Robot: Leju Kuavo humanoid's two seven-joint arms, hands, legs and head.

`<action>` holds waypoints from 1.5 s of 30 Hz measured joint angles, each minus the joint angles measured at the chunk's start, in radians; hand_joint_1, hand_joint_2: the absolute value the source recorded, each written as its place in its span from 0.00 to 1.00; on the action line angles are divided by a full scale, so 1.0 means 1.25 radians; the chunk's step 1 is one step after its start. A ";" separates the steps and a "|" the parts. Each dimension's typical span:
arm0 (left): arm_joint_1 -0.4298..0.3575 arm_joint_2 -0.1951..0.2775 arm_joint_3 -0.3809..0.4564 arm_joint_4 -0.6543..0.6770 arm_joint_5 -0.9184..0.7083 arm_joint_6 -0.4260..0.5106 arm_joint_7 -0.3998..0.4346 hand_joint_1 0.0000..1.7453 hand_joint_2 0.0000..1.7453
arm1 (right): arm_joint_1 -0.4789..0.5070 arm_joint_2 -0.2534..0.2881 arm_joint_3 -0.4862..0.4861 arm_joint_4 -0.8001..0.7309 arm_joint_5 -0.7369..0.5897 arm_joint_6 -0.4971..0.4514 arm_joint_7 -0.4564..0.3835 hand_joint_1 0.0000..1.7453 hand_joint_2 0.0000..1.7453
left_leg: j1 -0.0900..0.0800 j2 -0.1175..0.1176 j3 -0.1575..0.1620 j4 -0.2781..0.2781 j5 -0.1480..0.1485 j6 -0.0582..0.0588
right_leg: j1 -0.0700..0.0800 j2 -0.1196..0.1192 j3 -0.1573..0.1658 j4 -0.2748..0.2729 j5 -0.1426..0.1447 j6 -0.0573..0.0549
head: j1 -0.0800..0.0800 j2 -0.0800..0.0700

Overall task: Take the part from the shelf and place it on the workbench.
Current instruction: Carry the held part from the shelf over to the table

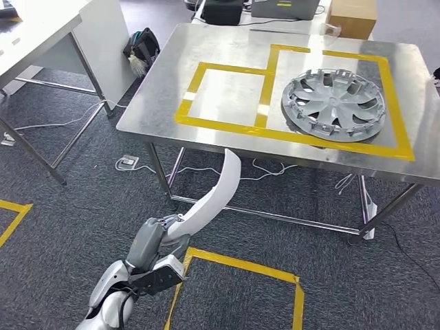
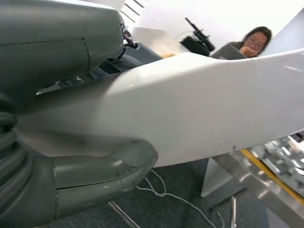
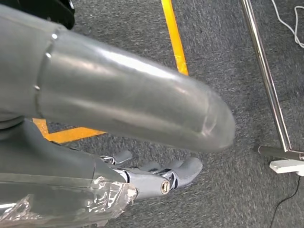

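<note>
Head view: left hand (image 1: 155,254) sits lower left of frame, fingers clamped on the near end of a long curved white plastic part (image 1: 215,196). Part arcs up and right from the hand; its far tip sits at frame centre, just below the near edge of the stainless steel workbench (image 1: 155,103), over dark grey carpet. Part is in the air, not on the bench. Bench top fills the upper centre and right, marked with yellow tape rectangles (image 1: 228,96). A silver multi-spoke wheel cover (image 1: 333,103) lies flat inside the right rectangle; the left rectangle is bare steel. Yellow tape square on the floor (image 1: 244,275), bottom centre, just right of the hand. White table (image 1: 41,27) upper left, black bag (image 1: 140,48) on the floor between it and the bench. Cardboard box (image 1: 353,17) at top right.

Left wrist view: white part (image 2: 186,104) runs across the whole frame, thick grey thumb (image 2: 107,173) pressed under it at lower left, grey hand body (image 2: 61,42) above it. Grip is firm. A seated person (image 2: 256,40) upper right, blurred. Bench edge with yellow tape at lower right.

Right wrist view: right hand (image 3: 118,123) hangs over the carpet, thumb (image 3: 136,104) across the middle, darker fingers (image 3: 168,178) below it, loosely spread, holding nothing. Yellow floor tape at top centre, bench leg (image 3: 267,80) at right.
</note>
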 joint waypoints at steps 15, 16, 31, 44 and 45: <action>-0.054 0.000 -0.001 -0.004 0.011 0.024 0.009 1.00 1.00 | 0.000 -0.002 -0.003 0.008 0.039 -0.049 0.000 0.00 0.00 | -0.006 -0.066 -0.010 0.014 -0.005 0.012 | 0.013 0.083 -0.010 0.005 0.010 -0.029 | -0.007 0.000; -0.057 -0.001 -0.001 -0.004 0.011 0.024 0.014 1.00 1.00 | 0.000 -0.003 -0.003 0.011 0.042 -0.053 -0.001 0.00 0.00 | -0.007 -0.065 -0.010 0.009 -0.007 0.013 | 0.012 0.083 -0.012 0.004 0.009 -0.024 | -0.007 0.000; -0.106 -0.005 0.004 0.013 -0.024 0.047 0.079 1.00 1.00 | -0.010 -0.037 0.005 0.081 0.064 -0.116 0.000 0.00 0.00 | -0.006 -0.055 0.030 0.003 -0.038 0.009 | 0.006 0.035 -0.026 0.012 0.016 -0.008 | -0.002 0.000; -0.143 -0.006 0.029 0.064 -0.061 0.084 0.115 1.00 1.00 | -0.019 -0.068 0.003 0.156 0.105 -0.154 -0.001 0.00 0.00 | -0.011 -0.057 -0.075 0.068 0.034 0.012 | 0.009 0.062 0.045 0.009 -0.047 -0.035 | -0.014 0.000; -0.146 -0.007 0.031 0.066 -0.064 0.086 0.118 1.00 1.00 | -0.020 -0.068 0.003 0.159 0.108 -0.155 -0.001 0.00 0.00 | -0.013 -0.057 -0.062 0.039 0.036 0.015 | 0.010 0.063 0.047 0.006 -0.053 -0.031 | -0.014 0.000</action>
